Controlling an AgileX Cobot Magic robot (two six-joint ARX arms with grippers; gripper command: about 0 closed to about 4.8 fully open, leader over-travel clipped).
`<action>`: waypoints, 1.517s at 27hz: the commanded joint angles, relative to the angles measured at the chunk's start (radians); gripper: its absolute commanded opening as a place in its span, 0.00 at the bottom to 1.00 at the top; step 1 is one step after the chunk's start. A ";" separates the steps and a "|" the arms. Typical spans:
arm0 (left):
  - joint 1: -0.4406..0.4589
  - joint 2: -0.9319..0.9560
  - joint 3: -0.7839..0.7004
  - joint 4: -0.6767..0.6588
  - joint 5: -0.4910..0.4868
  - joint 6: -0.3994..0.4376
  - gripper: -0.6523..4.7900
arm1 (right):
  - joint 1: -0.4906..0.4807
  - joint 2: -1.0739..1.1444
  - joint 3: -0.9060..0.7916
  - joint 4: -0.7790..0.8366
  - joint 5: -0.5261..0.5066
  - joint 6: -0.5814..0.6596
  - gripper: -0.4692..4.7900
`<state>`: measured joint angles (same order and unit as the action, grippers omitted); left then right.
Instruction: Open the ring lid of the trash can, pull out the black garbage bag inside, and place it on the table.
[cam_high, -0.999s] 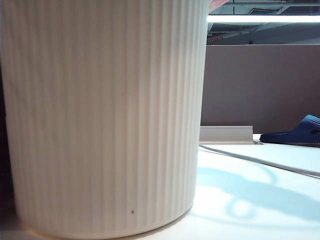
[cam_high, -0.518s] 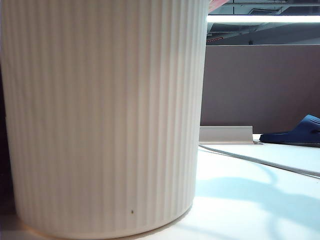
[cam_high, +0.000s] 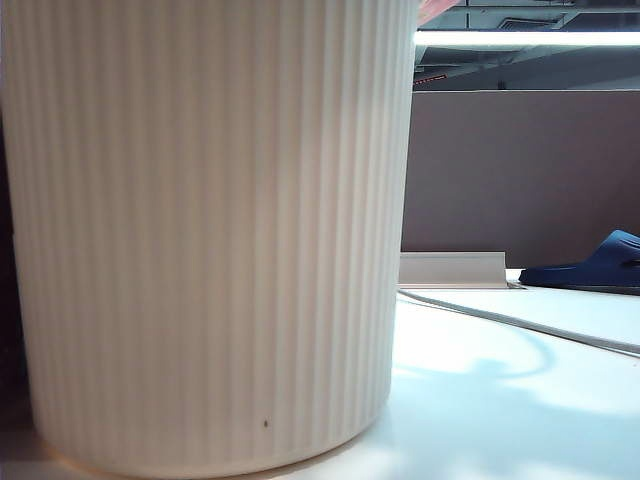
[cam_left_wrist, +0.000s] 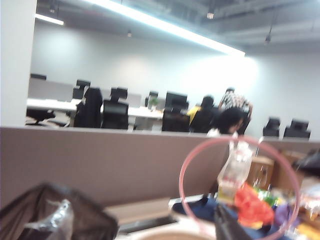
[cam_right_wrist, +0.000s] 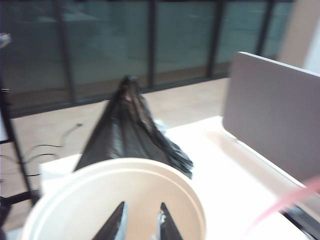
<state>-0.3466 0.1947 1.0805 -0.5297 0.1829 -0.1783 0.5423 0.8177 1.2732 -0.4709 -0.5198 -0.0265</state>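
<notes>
The ribbed cream trash can (cam_high: 210, 230) fills the left of the exterior view and hides both arms there. The pink ring lid (cam_left_wrist: 182, 170) stands upright over the can's rim (cam_left_wrist: 167, 235); a pink tip of the ring (cam_high: 432, 10) shows at the can's top. The black garbage bag (cam_right_wrist: 132, 132) is outside the can and rises to a peak on the white table (cam_high: 500, 400) beyond it. My left gripper (cam_left_wrist: 167, 225) is wide open; one dark finger (cam_left_wrist: 226, 224) shows and the bag (cam_left_wrist: 50, 215) hides the other side. My right gripper (cam_right_wrist: 141, 220) hovers open over the can's mouth (cam_right_wrist: 115, 195), empty.
A grey-brown partition (cam_high: 520, 170) closes the back of the table, with a grey ledge (cam_high: 450, 270) at its foot. A blue slipper (cam_high: 590, 265) lies at the far right. A thin cable crosses the table. Bottles and colourful clutter (cam_left_wrist: 245, 200) sit behind the ring.
The arm shadows on the table to the right of the can have slid toward the front and lower right. The can, slipper and ledge have not moved.
</notes>
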 joint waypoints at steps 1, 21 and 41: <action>0.000 -0.035 0.002 -0.100 0.005 0.052 0.79 | 0.002 -0.059 0.005 -0.084 0.055 -0.011 0.24; 0.000 -0.191 -0.275 -0.184 0.110 0.048 0.55 | -0.001 -0.689 -0.465 -0.251 0.225 0.088 0.24; -0.001 -0.192 -0.734 0.159 0.076 -0.092 0.11 | -0.003 -0.801 -0.844 0.200 0.388 0.135 0.24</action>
<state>-0.3470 0.0032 0.3641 -0.4255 0.2584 -0.2668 0.5392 0.0166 0.4461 -0.3466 -0.1337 0.1074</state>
